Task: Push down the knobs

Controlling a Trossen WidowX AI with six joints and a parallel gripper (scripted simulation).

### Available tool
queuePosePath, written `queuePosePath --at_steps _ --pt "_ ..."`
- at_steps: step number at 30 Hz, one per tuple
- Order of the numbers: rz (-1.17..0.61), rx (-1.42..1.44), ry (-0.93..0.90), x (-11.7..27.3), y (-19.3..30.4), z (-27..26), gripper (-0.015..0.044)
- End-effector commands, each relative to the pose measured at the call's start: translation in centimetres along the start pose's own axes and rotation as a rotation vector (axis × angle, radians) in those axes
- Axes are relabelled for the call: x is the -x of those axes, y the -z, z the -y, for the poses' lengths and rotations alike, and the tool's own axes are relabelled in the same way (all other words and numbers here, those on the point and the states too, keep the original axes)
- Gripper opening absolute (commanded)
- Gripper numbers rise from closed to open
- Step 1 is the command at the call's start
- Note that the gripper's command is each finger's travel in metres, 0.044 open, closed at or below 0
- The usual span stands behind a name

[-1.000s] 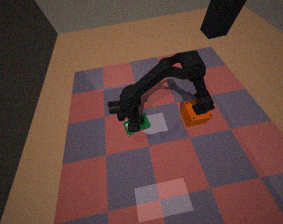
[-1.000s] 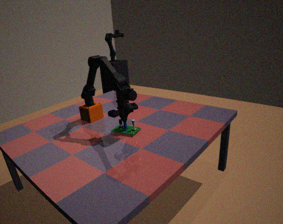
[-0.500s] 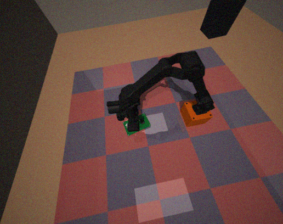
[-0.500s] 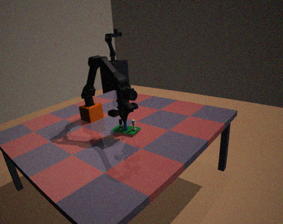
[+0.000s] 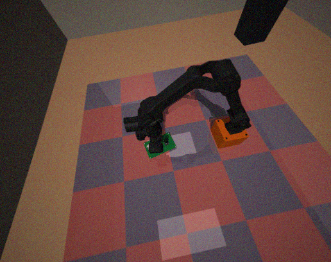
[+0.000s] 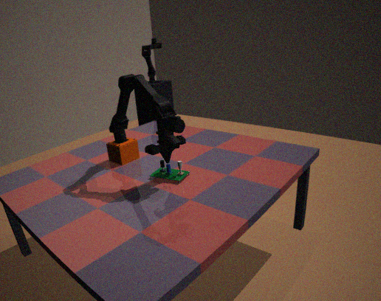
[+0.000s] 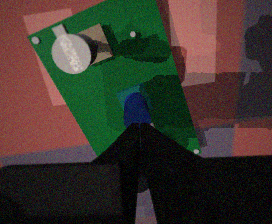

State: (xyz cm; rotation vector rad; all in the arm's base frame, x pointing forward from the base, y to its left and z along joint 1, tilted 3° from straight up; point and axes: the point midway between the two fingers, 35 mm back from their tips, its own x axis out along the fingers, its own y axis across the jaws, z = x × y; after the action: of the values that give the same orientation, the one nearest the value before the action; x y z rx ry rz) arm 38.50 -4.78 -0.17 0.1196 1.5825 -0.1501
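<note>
The green circuit board [image 5: 172, 145] [image 6: 176, 178] [image 7: 82, 100] stands low on the table. A white knob [image 6: 179, 164] [image 7: 71, 54] stands high on a thin shaft above its potentiometer. A blue knob [image 6: 168, 170] [image 7: 136, 108] is near the middle of the board and looks low. A black knob [image 5: 166, 140] [image 6: 162, 164] stands on the far side of the blue one from the white knob. My gripper [image 6: 168, 161] [image 7: 139, 130] is shut, pointing down with its tips right above the blue knob. Whether they touch it is unclear. The fingers hide part of the blue knob in the wrist view.
The arm's orange base block [image 5: 235, 141] [image 6: 123, 152] stands on the checkered table [image 5: 199, 189] [image 6: 182, 229], beyond the board from the white knob. A black column [image 5: 260, 22] rises behind the arm. Pale light patches and the arm's shadow lie across the table.
</note>
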Motion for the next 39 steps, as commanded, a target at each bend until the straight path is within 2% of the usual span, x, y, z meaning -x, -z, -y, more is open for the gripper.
queuePosePath --at_steps 1,7,15,39 --pt "-0.002 0.000 0.000 -0.1 0.0 0.0 0.0053" --pt "-0.002 0.000 0.000 -0.1 0.0 0.0 0.0210" --pt "0.034 -0.179 -0.010 1.1 -0.8 -1.7 0.0000" --pt "0.022 -1.012 -0.020 2.7 -2.3 -2.3 0.0000"
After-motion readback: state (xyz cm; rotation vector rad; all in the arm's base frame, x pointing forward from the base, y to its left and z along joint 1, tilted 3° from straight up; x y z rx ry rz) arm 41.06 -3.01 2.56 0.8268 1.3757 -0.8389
